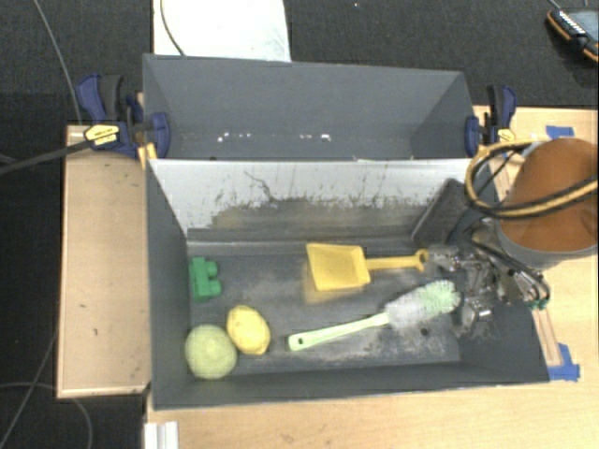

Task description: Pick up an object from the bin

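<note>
My gripper (pixel 465 299) is low at the right end of the bin, beside the bristle head of a pale green bottle brush (pixel 374 322). The brush lies slanted across the bin floor, its white and green bristles next to my fingers and its handle running down to the left. A yellow toy shovel (pixel 339 269) lies just behind the brush, its thin handle pointing right toward my gripper. Nothing shows between my fingers.
At the left end of the bin floor lie a green block (pixel 203 279), a yellow lemon-shaped thing (pixel 248 330) and a pale green ball (pixel 211 352). The arm with its orange cover and cables comes in over the right rim.
</note>
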Controlling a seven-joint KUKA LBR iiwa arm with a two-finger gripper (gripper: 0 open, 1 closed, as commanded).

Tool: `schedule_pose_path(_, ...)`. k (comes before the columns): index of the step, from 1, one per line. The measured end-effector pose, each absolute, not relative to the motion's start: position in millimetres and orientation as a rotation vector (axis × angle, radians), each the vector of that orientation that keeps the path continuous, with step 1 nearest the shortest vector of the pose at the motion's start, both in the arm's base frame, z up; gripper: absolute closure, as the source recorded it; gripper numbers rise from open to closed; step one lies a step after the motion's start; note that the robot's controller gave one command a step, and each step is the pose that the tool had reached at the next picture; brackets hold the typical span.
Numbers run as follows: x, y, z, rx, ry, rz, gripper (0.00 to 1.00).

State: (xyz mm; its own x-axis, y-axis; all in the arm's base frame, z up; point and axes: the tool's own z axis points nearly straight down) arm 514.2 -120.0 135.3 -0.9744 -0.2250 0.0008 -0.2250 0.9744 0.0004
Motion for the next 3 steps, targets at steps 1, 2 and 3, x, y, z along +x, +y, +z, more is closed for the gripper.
schedule_pose_path(1,521.8,-115.9,150.1,0.318,-3.134,0.002,0.00)
schedule_pose_path(2,522.1,-127.3,136.6,0.498,-3.105,0.000,0.00)
schedule_pose_path(3,527.1,-113.9,70.4,0.387,-3.128,0.002,0.00)
